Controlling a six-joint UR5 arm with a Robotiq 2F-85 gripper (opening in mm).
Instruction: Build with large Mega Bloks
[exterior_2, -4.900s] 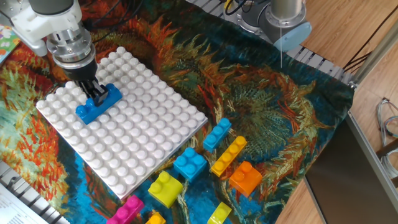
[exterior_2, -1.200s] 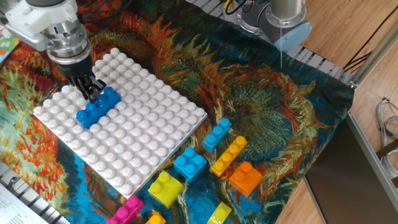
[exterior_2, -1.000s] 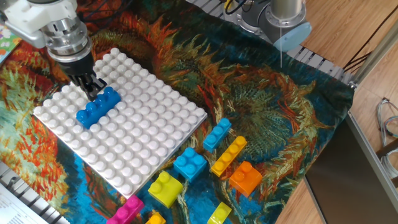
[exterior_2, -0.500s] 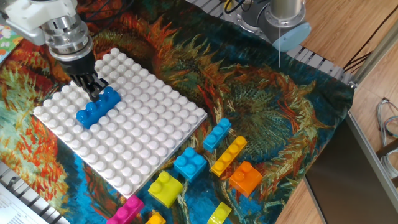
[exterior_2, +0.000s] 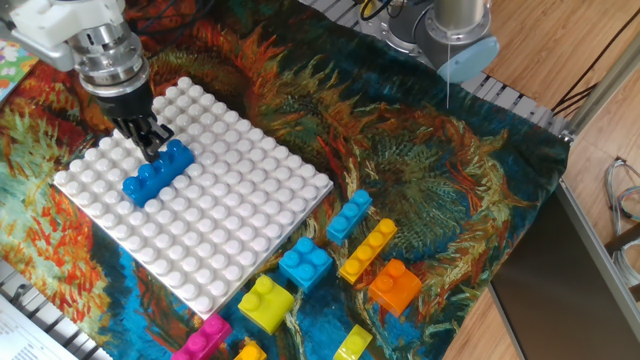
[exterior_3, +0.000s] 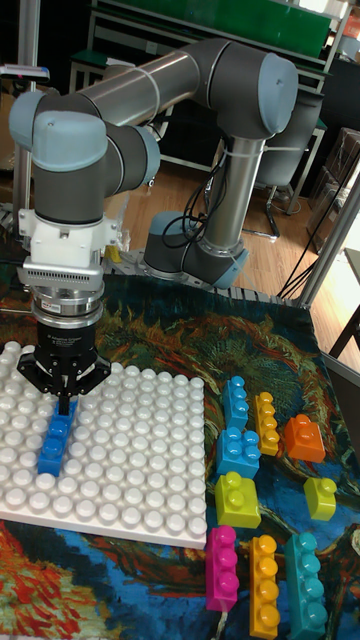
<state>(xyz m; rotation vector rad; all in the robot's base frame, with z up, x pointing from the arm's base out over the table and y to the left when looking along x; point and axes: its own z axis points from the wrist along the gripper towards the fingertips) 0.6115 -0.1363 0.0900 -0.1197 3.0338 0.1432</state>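
Brick: dark blue brick (exterior_2: 158, 171) sat studded onto white baseplate (exterior_2: 250, 215), toward its 10 o'clock corner
Axis: long side ran 2 to 8 o'clock
Gripper: gripper (exterior_2: 150, 145) hung over the brick's middle, fingertips drawn together; contact with it — cannot tell
Arm: wrist pointed straight down

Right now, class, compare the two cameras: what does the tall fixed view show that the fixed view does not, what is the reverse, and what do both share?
Only the tall fixed view shows the whole grey arm up to its base, a teal brick at the bottom right, and the room behind.

Only the fixed view shows the white paper at the bottom left corner.

Both show the tool at the middle of the dark blue brick on the white baseplate, plus the orange brick.
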